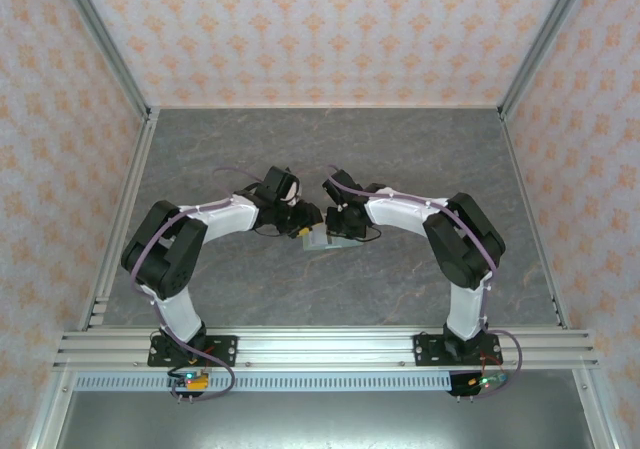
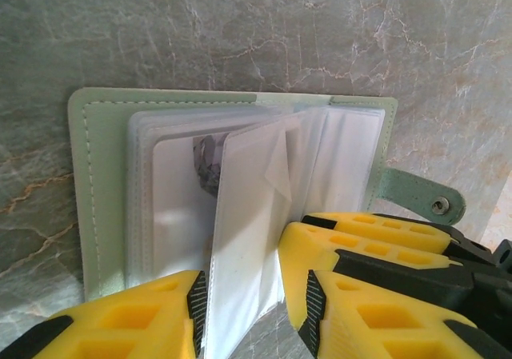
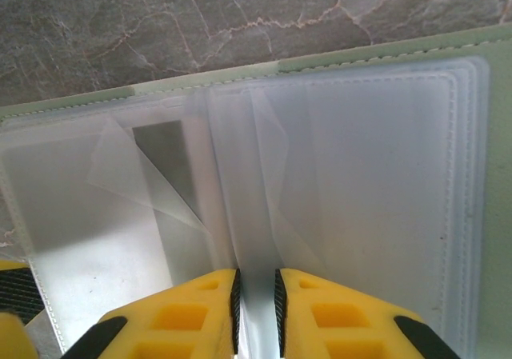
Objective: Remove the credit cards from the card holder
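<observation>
tabletop grey and marbled, walls peach-patterned, card holder lying open

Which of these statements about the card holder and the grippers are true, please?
1. The holder lies open on the table. True.
2. The right gripper is slightly open over the clear sleeves. True.
3. The tab is snapped shut. False: it lies unfastened beside the holder.
4. The left gripper is pressed shut on nothing. False: its fingers stand apart, with a sleeve between them.
5. The table is plain white. False: it is grey marble.
</observation>
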### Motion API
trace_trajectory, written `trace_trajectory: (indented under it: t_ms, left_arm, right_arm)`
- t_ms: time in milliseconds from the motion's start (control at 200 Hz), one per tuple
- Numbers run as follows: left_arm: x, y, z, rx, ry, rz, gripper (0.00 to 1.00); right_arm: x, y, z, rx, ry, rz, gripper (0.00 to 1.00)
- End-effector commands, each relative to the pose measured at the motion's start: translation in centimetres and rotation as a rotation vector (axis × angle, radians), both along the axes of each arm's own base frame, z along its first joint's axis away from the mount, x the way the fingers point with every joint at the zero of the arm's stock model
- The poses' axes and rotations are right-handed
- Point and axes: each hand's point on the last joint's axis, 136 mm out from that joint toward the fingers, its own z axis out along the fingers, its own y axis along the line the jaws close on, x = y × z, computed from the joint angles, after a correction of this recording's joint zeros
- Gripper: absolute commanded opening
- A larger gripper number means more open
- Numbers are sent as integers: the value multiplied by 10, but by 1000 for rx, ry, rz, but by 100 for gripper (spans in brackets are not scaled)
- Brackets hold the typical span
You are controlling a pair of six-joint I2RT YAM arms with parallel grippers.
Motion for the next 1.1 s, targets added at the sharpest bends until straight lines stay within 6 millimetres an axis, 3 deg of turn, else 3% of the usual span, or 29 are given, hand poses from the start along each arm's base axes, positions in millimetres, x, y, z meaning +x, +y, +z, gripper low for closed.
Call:
trace_trajectory:
  t_ms: [0,365,551,656,891,996,1091]
  left_arm:
    - [6,-8,1,-20,-10,-11,41]
    - [12,-22,12,-100,-23,-13,45]
    - [16,-27,21,-139,-36,-1,45]
    - [16,-37,24,-171,-35,-14,45]
    - [15,-67,32,-195,-44,-63,46]
    - [17,-79,36,-202,-53,-80,50]
    - [20,-78,35,-193,-53,-69,56]
  right_arm:
    - [-12,-18,-21,-93,48,-19,20]
    - [-6,-12,-1,-20,21,-33,20]
    - [3,-16,42,105,-19,-89,23]
    - [5,-27,61,106,-54,-100,25]
    - [2,-58,80,116,-111,-184,25]
    - [2,-70,86,106,-148,-221,25]
    - [2,-75,89,96,-164,-232,25]
